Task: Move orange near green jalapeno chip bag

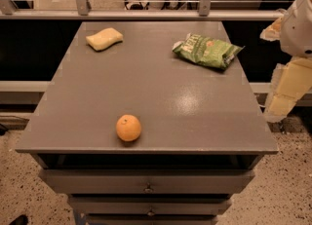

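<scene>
The orange sits near the front edge of the grey cabinet top, a little left of centre. The green jalapeno chip bag lies flat at the back right of the top, crinkled, with white lettering. My gripper hangs off the right side of the cabinet, beyond its right edge, roughly level with the middle of the top. It is well apart from both the orange and the bag and holds nothing that I can see.
A pale yellow sponge lies at the back left of the top. A metal railing runs behind the cabinet. Drawers face me below the front edge. Speckled floor surrounds the cabinet.
</scene>
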You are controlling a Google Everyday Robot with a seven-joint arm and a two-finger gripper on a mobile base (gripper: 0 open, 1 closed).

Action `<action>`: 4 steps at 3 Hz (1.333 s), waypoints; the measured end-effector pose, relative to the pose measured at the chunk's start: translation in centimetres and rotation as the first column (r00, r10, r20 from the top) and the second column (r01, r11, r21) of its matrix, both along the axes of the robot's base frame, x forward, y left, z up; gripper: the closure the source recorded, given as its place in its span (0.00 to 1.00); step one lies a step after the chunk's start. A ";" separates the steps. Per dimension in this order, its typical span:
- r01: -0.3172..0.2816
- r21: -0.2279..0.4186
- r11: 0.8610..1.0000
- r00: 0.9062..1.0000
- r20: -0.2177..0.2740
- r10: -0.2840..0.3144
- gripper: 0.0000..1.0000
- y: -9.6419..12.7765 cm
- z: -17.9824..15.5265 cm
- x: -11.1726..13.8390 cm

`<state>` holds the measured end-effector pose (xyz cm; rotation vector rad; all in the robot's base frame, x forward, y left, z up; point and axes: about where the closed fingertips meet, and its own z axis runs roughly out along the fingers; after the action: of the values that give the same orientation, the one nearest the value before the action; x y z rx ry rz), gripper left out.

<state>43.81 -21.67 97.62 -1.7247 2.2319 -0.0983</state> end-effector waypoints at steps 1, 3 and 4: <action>0.000 0.000 1.000 1.000 0.000 0.000 0.00 0.0 0.0 0.0; -0.052 0.103 0.993 0.999 -0.005 0.053 0.00 2.6 -3.3 1.9; -0.085 0.194 0.977 0.996 -0.001 0.087 0.00 5.7 -5.7 2.8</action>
<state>46.65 -15.97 91.90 -1.7148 2.0920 0.1425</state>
